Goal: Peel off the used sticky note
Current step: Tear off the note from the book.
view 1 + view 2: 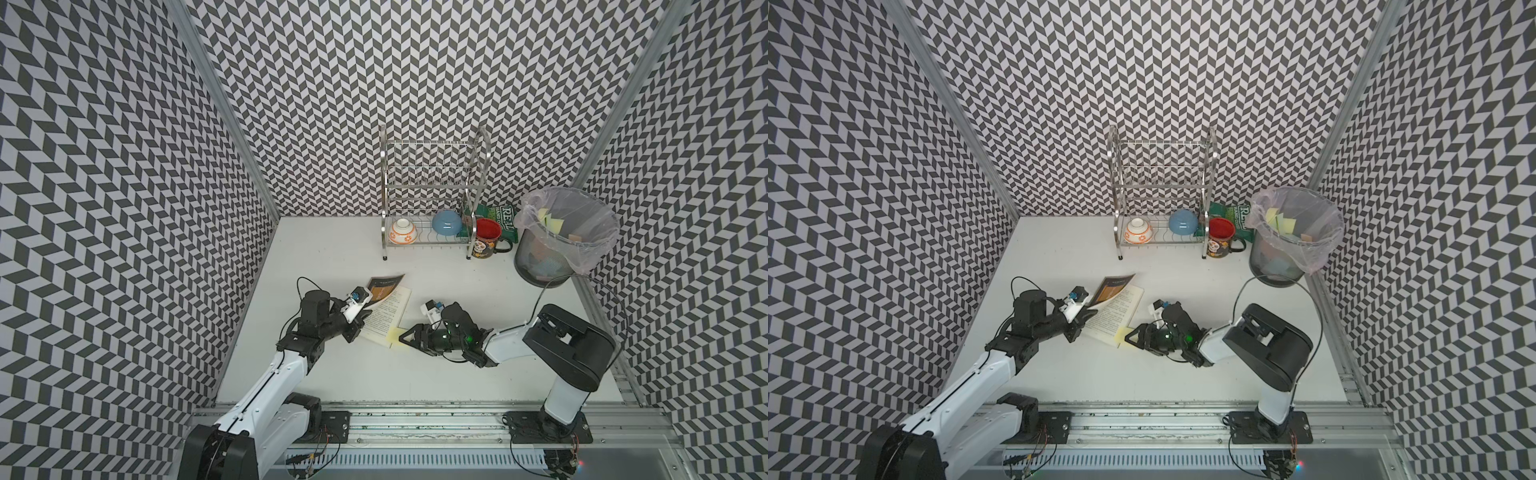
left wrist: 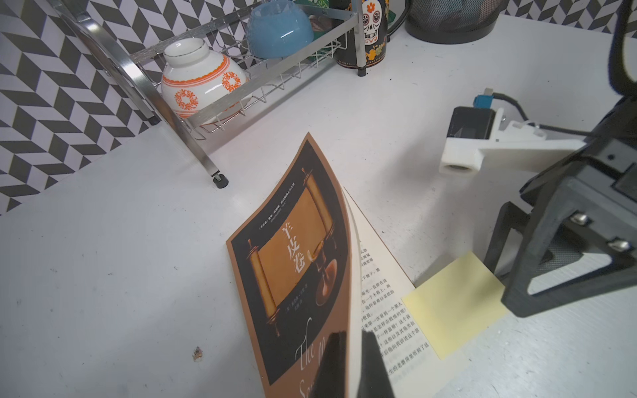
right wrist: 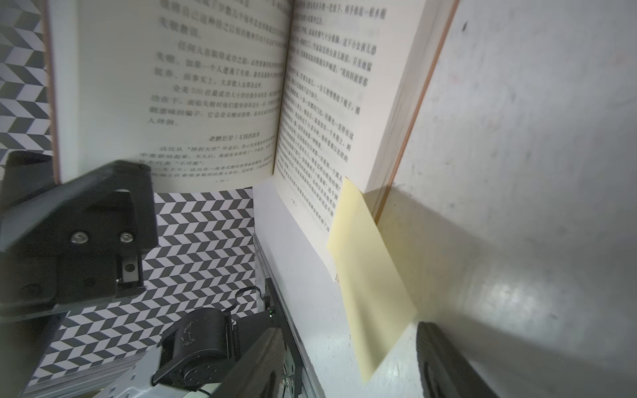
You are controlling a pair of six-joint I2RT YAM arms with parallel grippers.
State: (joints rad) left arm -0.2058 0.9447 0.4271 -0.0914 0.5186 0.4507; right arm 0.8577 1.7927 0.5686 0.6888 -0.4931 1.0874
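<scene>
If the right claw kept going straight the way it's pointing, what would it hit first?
Most likely the yellow sticky note, whose free edge lies between the right gripper's open jaws. Just beyond is the book it sticks to.

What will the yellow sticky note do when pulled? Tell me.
Probably floppy: the sticky note overhangs the book page and bends. Likely very light, following the right gripper easily. Its stuck edge may tug the thin page as it peels.
</scene>
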